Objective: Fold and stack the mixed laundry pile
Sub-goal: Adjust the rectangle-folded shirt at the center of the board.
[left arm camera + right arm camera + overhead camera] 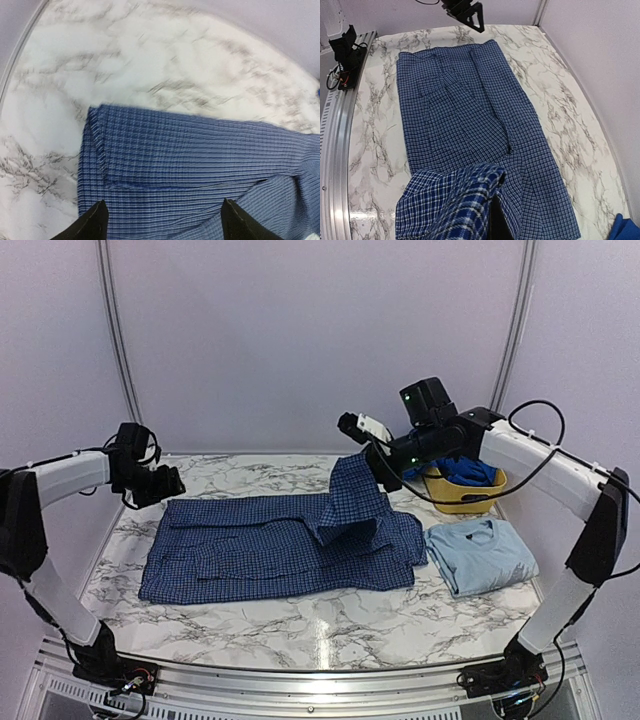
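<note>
The navy-and-white checked shirt (270,550) lies spread flat across the marble table. Its right part is lifted into a peak, and my right gripper (374,464) is shut on that raised edge. In the right wrist view the pinched fold (465,210) drapes over the gripper (492,215), with one dark finger (501,222) showing under it. My left gripper (170,485) hovers open just over the shirt's far left corner; its fingertips (92,222) stand wide apart above the cloth (190,160) with nothing between them. A pale sky-blue T-shirt (480,555) lies folded at the right.
A small yellow basket (470,502) stands at the back right behind the right arm, with a bright royal-blue piece (465,472) in it. White walls enclose the table on three sides. A metal rail (300,685) runs along the near edge.
</note>
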Tool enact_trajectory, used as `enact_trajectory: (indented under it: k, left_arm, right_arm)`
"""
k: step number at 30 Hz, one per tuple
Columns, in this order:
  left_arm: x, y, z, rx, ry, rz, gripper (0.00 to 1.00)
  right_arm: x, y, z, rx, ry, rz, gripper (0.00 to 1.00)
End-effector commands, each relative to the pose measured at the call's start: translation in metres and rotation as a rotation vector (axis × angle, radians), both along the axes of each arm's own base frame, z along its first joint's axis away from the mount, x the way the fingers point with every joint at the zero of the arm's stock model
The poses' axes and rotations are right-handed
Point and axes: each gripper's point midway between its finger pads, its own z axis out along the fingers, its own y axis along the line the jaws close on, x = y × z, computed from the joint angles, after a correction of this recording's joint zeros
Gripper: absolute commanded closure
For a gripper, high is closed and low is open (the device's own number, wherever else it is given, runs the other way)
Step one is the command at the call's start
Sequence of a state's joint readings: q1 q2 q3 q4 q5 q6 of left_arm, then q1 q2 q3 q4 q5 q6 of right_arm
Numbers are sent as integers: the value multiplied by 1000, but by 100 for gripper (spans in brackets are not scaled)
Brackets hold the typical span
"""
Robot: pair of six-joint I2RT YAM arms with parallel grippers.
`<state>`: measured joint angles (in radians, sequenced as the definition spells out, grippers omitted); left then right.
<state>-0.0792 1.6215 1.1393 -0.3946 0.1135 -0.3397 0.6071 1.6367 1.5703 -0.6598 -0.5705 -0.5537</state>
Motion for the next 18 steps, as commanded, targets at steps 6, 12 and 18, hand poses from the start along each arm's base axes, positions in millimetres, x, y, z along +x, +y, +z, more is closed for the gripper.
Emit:
enact_trajectory:
  k: [6, 12, 18]
  left_arm:
    - [-42, -117, 108, -20, -475, -391, 8]
    - [-81, -142, 105, -163, -559, -433, 7]
    - [-113, -169, 76, -185, -536, -472, 7]
  right_arm:
    - [-29, 67, -55, 21, 294, 126, 100]
    - [-4, 118, -100, 27, 505, 129, 100]
    - [38, 140, -121, 26, 553, -5, 100]
